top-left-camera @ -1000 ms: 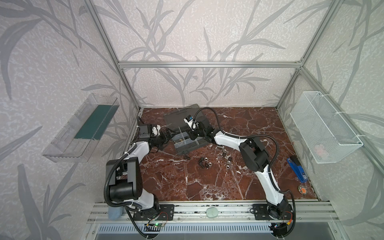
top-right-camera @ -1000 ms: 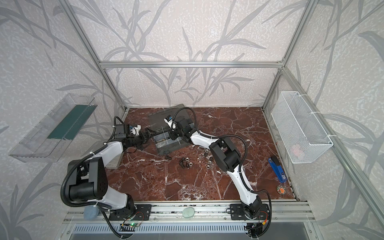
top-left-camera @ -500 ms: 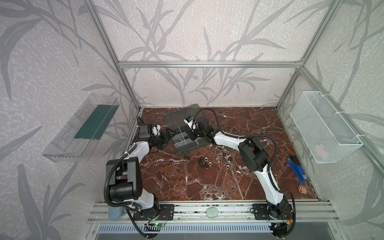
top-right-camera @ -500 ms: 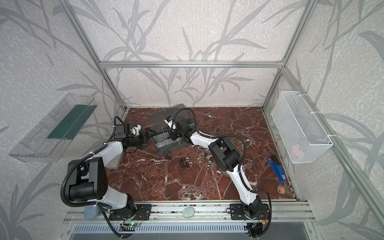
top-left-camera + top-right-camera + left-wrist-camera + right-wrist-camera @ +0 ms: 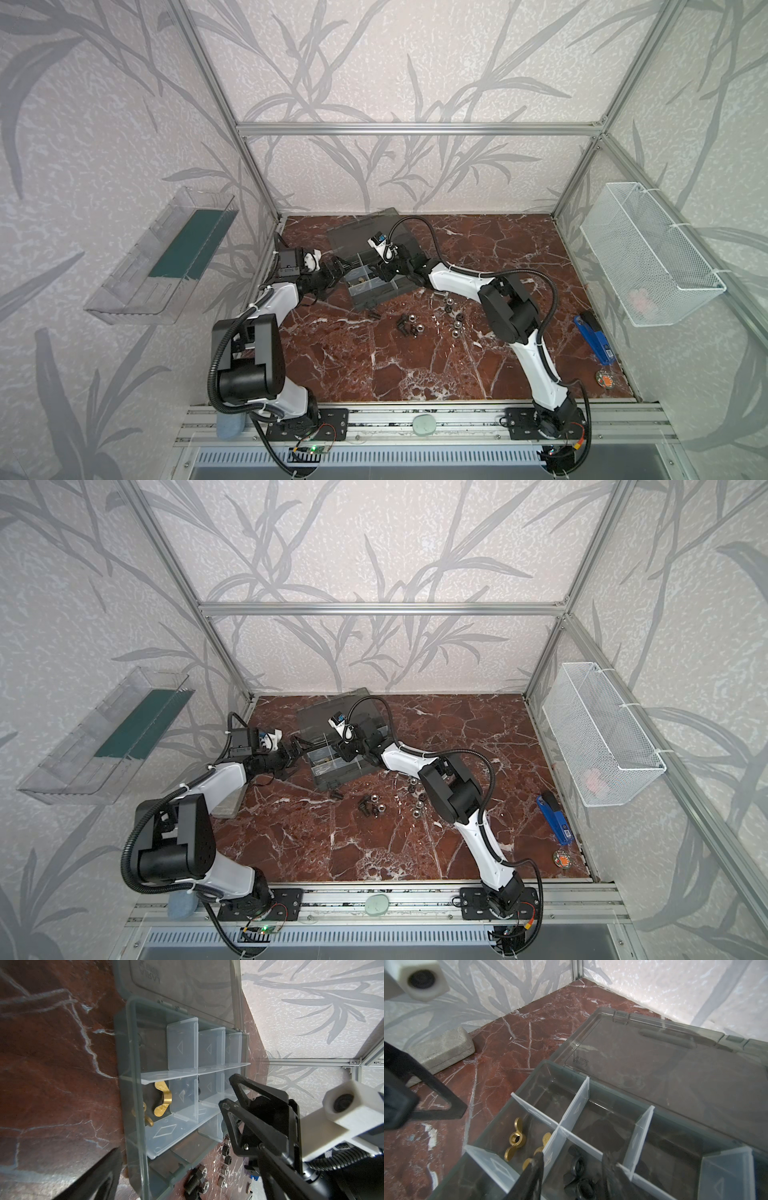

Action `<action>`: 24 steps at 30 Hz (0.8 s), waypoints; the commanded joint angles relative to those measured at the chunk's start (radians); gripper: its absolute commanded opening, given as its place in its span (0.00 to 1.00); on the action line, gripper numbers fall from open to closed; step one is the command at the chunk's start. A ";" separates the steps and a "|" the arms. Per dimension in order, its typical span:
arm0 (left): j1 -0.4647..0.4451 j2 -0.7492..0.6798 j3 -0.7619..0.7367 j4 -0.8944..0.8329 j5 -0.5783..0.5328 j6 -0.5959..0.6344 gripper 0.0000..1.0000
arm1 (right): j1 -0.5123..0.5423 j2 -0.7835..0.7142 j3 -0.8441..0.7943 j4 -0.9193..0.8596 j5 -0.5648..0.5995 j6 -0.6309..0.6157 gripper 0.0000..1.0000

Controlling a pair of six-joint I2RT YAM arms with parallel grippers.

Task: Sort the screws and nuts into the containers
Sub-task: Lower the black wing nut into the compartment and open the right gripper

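As the top views give it to me, the organizer case (image 5: 384,296) sits at about ten o'clock from the middle of the marble floor (image 5: 415,374). Its smoky lid (image 5: 357,232) lies flat open toward twelve. My right gripper (image 5: 573,1156) hangs over the divided cells (image 5: 608,1122), fingers spread with nothing pinched between them. Right beneath the gap lie black wing nuts (image 5: 579,1169), and the neighbouring cell holds brass wing nuts (image 5: 515,1140). My left gripper (image 5: 338,268) sits just beside the case at its nine o'clock, fingers spread wide and empty. I cannot tell whether it touches the wall. The loose nuts (image 5: 417,329) and screws (image 5: 401,328) lie scattered on the floor near the case, at its five o'clock, apart from both grippers.
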 commanded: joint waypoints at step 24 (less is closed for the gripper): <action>0.006 -0.002 -0.002 -0.006 -0.006 -0.013 0.99 | -0.007 -0.460 -0.372 -0.510 -0.021 -0.046 0.56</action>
